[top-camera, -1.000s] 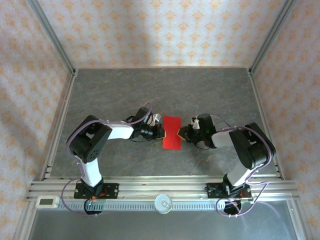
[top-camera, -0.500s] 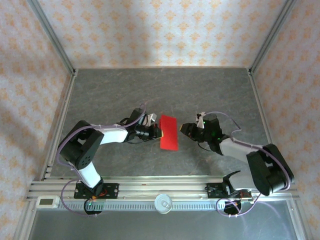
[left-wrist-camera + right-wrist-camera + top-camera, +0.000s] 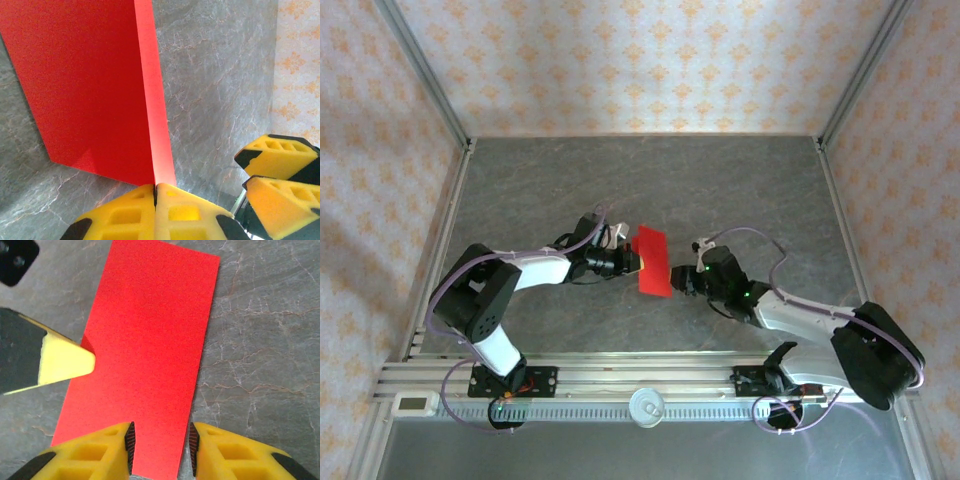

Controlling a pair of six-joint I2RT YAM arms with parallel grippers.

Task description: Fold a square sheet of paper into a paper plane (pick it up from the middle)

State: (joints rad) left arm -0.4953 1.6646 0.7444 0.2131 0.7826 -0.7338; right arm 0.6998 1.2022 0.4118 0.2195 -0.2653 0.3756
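**Top cam:** the square sheet of paper (image 3: 653, 261) is folded down to a narrow red rectangle. It sits mid-table (image 3: 750, 190), long axis running roughly front to back with a slight tilt. The left gripper (image 3: 639, 262) is at its left long edge, about halfway along. The right gripper (image 3: 682, 279) is just beside the right edge, toward the near end. Both arms are stretched low toward the centre. Finger state isn't readable from up here.

**Left wrist:** the left gripper (image 3: 155, 192) has its yellow pads pressed together with no gap. The red crease line runs straight into the seam, so it's clamped on the square sheet of paper (image 3: 85, 90). There's a broad red face left of the crease and a thin, lighter strip right of it. A shadow on the grey surface under the broad face suggests that side is lifted a little, though I can't be sure from this angle. The right gripper (image 3: 242, 171) is at lower right, clear of the sheet, with its two yellow fingers apart.

**Right wrist:** the right gripper (image 3: 161, 440) has its fingers spread, and the near end of the square sheet of paper (image 3: 150, 340) lies between them. The left-hand pad sits over the paper, while the right-hand pad shows a sliver of table before the paper. That's a released, straddling pose, not a grasp. One left-gripper finger (image 3: 60, 362) comes in from the left, tip on the sheet's left long edge.
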